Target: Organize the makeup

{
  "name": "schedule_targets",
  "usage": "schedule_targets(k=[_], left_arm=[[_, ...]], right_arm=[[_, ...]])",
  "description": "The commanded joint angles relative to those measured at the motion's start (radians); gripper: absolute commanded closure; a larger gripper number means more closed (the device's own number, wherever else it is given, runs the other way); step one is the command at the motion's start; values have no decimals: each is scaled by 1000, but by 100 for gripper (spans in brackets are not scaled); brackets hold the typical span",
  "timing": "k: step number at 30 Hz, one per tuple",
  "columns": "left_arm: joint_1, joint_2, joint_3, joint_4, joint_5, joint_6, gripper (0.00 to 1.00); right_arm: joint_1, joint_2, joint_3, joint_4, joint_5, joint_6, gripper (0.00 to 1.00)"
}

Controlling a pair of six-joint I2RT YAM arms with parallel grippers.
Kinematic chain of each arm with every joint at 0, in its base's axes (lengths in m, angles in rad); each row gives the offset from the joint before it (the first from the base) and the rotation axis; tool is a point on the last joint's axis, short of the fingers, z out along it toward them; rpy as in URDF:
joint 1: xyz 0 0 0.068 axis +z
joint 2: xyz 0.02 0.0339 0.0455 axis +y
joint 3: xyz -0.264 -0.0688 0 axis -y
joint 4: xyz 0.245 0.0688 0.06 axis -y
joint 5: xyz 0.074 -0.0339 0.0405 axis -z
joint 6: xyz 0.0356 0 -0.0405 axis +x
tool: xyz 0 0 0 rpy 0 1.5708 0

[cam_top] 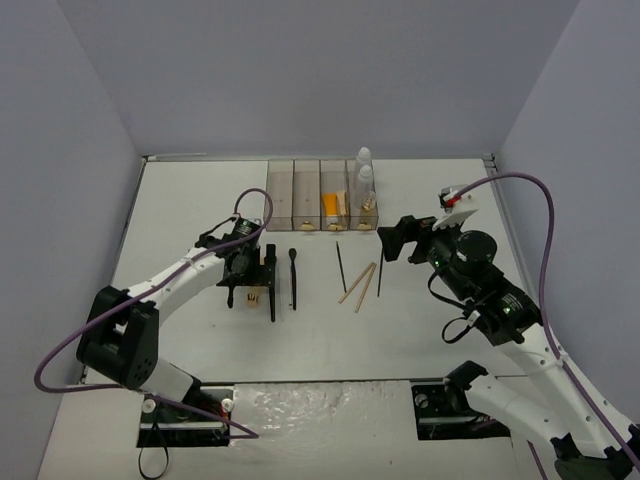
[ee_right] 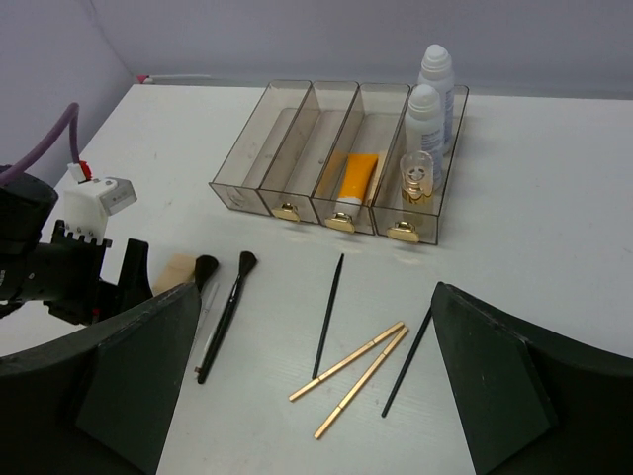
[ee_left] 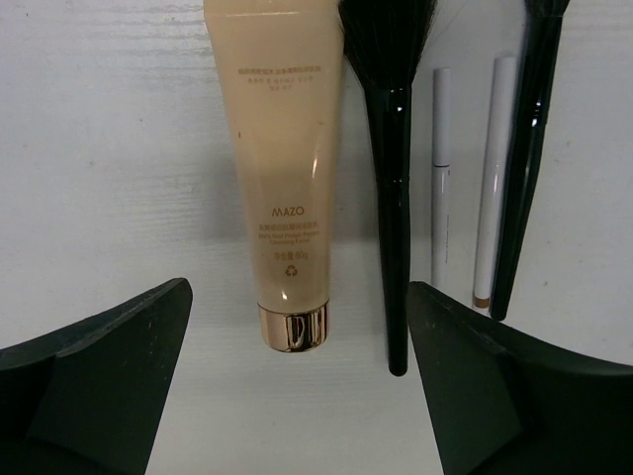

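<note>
- Nearest to us is the left gripper (ee_left: 299,297). Its two fingers (ee_left: 109,376) are spread wide and grip nothing. They stand on either side of the gold-capped end of the one beige tube (ee_left: 292,168), clear of it.
- Beside that tube we count one black brush (ee_left: 388,198), then two pale thin sticks (ee_left: 441,168) lying parallel, then a second black brush (ee_left: 526,168). That makes two brushes in all, flat on the surface.
- Toward the middle and right of the table we count two thin black pencils (ee_right: 328,315). Between them lie two tan sticks (ee_right: 348,361), which nearly meet at their far ends.
- Beyond these hangs the right gripper (ee_right: 316,297), jaws wide apart with nothing between them.
- Farthest back stands one smoky box (ee_right: 247,148) with four compartments side by side.
- The third compartment from the left holds one orange tube (ee_right: 358,178), lying lengthwise.
- The rightmost compartment holds two white bottles (ee_right: 423,119), upright at its far end. One small clear bottle (ee_right: 415,176) with a gold top stands just in front of them.
- All of this sits on a white table (cam_top: 200,200), shut in on three sides by plain pale grey-lilac walls (cam_top: 320,70).
- We also see one purple cable (cam_top: 545,215) looping off each arm.
</note>
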Motion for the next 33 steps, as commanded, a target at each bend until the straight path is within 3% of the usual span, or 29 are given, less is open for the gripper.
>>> schedule_targets(k=[1, 7, 12, 17, 19, 24, 33], left_arm=[[-8, 19, 24, 48, -56, -43, 14], [-6, 51, -3, 67, -78, -47, 31], [-8, 81, -16, 85, -80, -55, 35], [-8, 104, -30, 101, -80, -64, 48], [-8, 104, -34, 105, -76, -66, 55], [-8, 32, -34, 79, -86, -73, 90], [-12, -124, 161, 4, -56, -86, 92]], right_arm=[[-5, -84, -32, -39, 32, -16, 0], [-5, -148, -56, -106, 45, -48, 0], [-5, -155, -71, -115, 52, -62, 0], [-6, -161, -76, -117, 62, -67, 0], [-5, -165, -76, -117, 64, -67, 0], [-5, -176, -79, -119, 65, -66, 0], [-5, -179, -82, -123, 56, -64, 0]])
